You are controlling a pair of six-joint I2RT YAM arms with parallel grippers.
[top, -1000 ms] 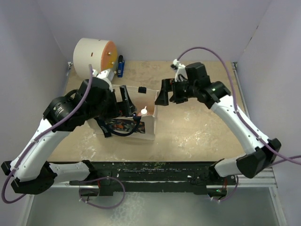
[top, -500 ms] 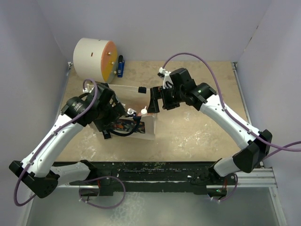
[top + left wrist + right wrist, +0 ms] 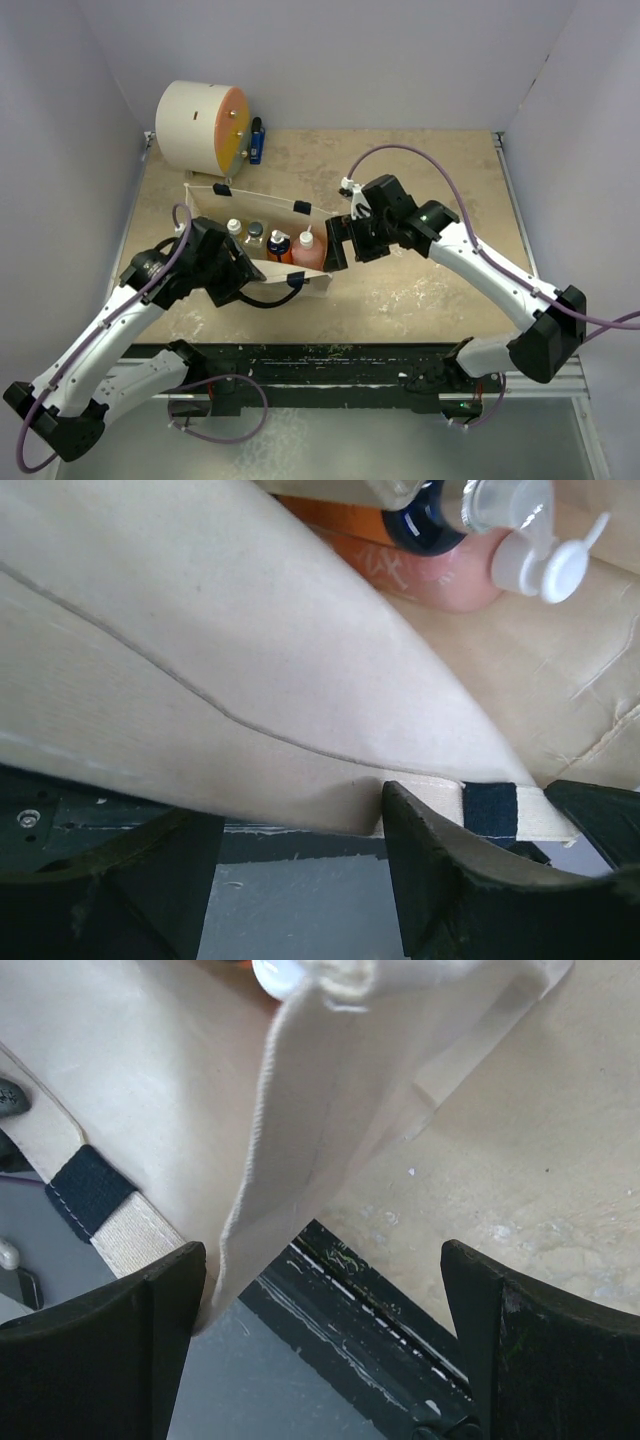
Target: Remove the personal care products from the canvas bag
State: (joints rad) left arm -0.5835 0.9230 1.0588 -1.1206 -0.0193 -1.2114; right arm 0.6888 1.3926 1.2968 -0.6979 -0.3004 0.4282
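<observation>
A: Where's the bag?
B: The cream canvas bag with navy strap handles (image 3: 260,200) is on the tan tabletop (image 3: 430,170), mouth up and spread open. It's just in front of the big white drum with an orange face (image 3: 195,125), and a small blue item (image 3: 257,140) stands beside the drum.
A: Products?
B: All inside the bag, upright in a row. Left to right in the top view: tiny yellowish white-capped bottle (image 3: 234,229), clear dark-capped bottle (image 3: 254,236), navy-and-orange white-capped bottle (image 3: 278,246), pink white-capped bottle (image 3: 308,250). They're close together; I can't tell if they touch.
A: Left gripper?
B: The left gripper (image 3: 300,815) is at the bag's near long rim. Its fingers are partly apart, with a clear gap. In the wrist view the hem runs across that gap at the tips, and a navy tab (image 3: 490,810) sits just past one finger. The cloth isn't pinched, so it's holding nothing.
A: Right one?
B: The right gripper (image 3: 322,1255) is at the bag's right end, fingers spread wide. The bag's folded end corner hangs between them, close to one finger (image 3: 100,1350) and well apart from the other. It's loose, with no grip on it.
A: Anything out of the bag?
B: No, none are out.
</observation>
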